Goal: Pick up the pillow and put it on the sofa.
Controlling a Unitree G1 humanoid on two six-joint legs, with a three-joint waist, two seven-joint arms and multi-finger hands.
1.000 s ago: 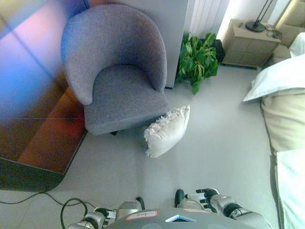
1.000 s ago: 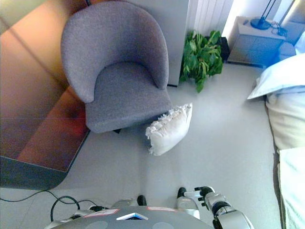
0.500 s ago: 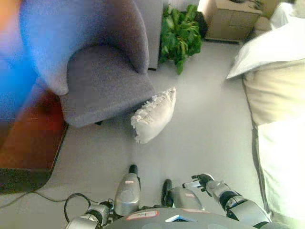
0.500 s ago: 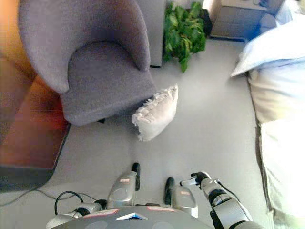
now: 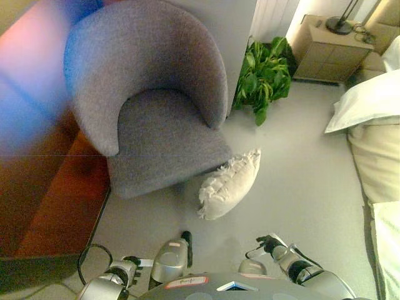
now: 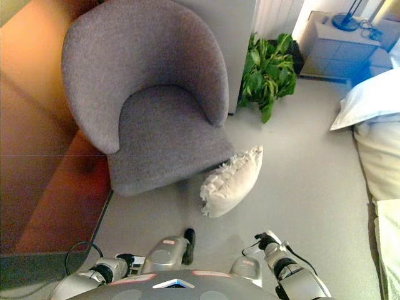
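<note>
Left eye view: the pillow (image 5: 229, 185) lies on the floor (image 5: 300, 169), leaning against the grey sofa (image 5: 150, 106) — front right corner. Right hand (image 5: 273, 245) low, fingers relaxed, holding nothing. Right eye view: left hand (image 6: 125, 260) at the bottom edge — fingers impossible to make out

A cream-white pillow (image 5: 230, 185) with a frilled fringe along its edge is lying on the pale floor, standing on its edge and tilting, leaning against the front right corner of the sofa (image 5: 150, 106). That sofa, a grey fabric tub armchair with a curved back, is sitting upright with its seat bare.
</note>
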